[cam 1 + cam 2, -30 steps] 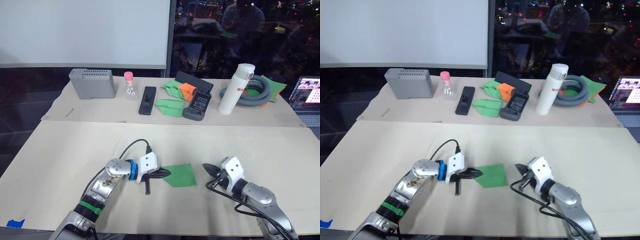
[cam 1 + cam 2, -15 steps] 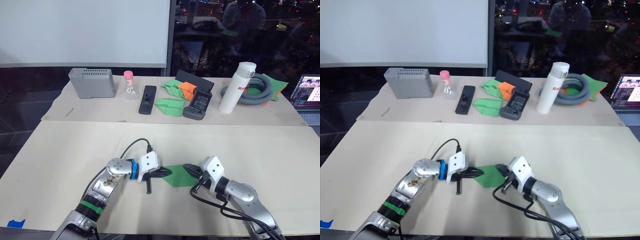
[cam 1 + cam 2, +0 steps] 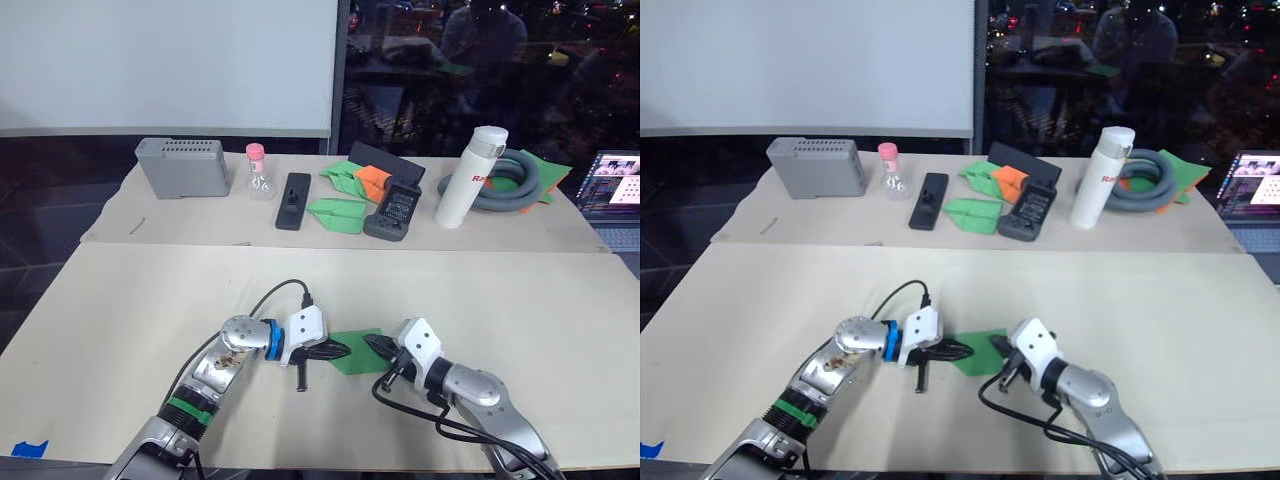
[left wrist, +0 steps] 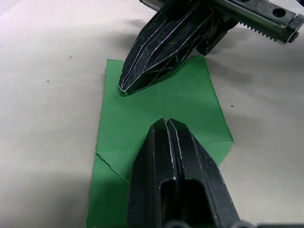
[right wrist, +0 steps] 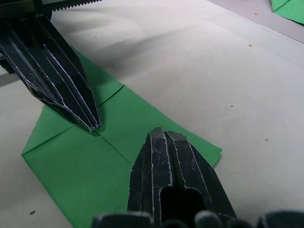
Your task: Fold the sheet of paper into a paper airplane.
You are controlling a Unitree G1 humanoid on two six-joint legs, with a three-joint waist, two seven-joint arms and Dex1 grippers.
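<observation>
- The left claw (image 4: pixel 167 124) has its two black fingers pressed together with no gap, gripping nothing; its tip rests flat on the sheet of paper (image 3: pixel 357 350), near the middle crease.
- The right claw (image 5: pixel 161 135) is likewise closed tight and empty, tip down on the same sheet, pointing at the left claw from the opposite side, the two tips near each other but apart.
- Between and under both tips the green sheet lies flat on the table (image 3: pixel 150 300), already folded small, with creases crossing near its centre and one corner folded over.
- The step in hand looks like pressing or sharpening a crease. To do it well, I judge one claw should pin the paper firmly while the other drags along the fold line, not across it.
- Risk: thin paper may slide or buckle if both tips push toward each other.
- Well beyond the claws, at the far edge, sit green and orange paper darts (image 3: pixel 340 213) and a white bottle (image 3: pixel 462 190).
</observation>
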